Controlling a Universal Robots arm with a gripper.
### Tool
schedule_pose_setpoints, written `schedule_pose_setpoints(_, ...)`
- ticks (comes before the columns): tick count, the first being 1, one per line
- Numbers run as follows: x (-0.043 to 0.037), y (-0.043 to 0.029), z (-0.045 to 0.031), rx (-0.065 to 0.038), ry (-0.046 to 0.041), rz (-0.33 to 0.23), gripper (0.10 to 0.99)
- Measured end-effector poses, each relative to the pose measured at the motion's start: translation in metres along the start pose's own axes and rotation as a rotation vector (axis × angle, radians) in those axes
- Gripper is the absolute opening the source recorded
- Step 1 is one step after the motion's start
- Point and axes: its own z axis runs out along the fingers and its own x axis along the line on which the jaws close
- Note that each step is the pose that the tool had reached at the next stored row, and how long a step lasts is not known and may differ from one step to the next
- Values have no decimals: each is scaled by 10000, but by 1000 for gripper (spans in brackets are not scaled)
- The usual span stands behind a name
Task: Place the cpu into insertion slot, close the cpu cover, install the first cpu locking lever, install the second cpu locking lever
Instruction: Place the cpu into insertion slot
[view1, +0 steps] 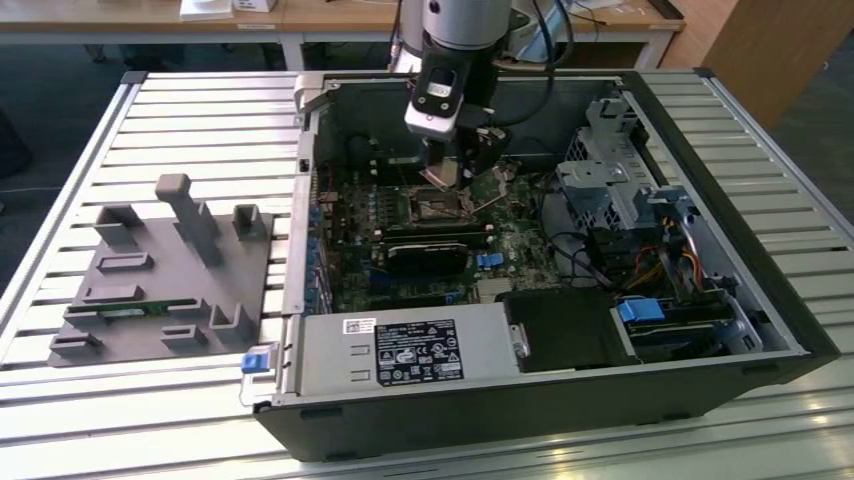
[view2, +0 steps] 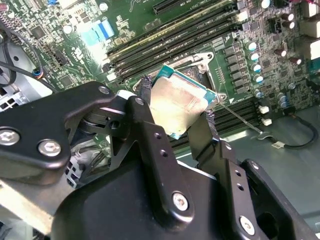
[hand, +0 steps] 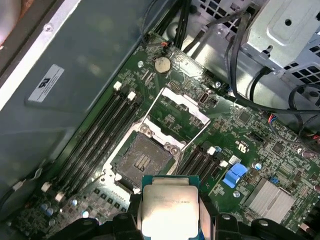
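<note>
Gripper (view2: 177, 102) is clamping the cpu (view2: 182, 97) edgewise, its fingers (view2: 150, 130) hiding two sides. First wrist view is showing the insertion slot (hand: 142, 162) lying bare, cpu cover (hand: 190, 106) standing open beside it.

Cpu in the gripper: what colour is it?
Small flat square cpu: silvery-beige metal top, teal-green rim; clearest in the first wrist view.

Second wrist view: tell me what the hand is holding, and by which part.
The hand holds the cpu, clamped by two opposite side edges between its fingers. The cpu is not yet in the insertion slot.
</note>
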Motion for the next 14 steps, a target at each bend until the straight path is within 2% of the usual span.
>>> schedule_pose_setpoints(8,1,-1,54,8,-25,1407,537)
schedule_pose_setpoints(14,5,-4,77,11,-40,2248,537)
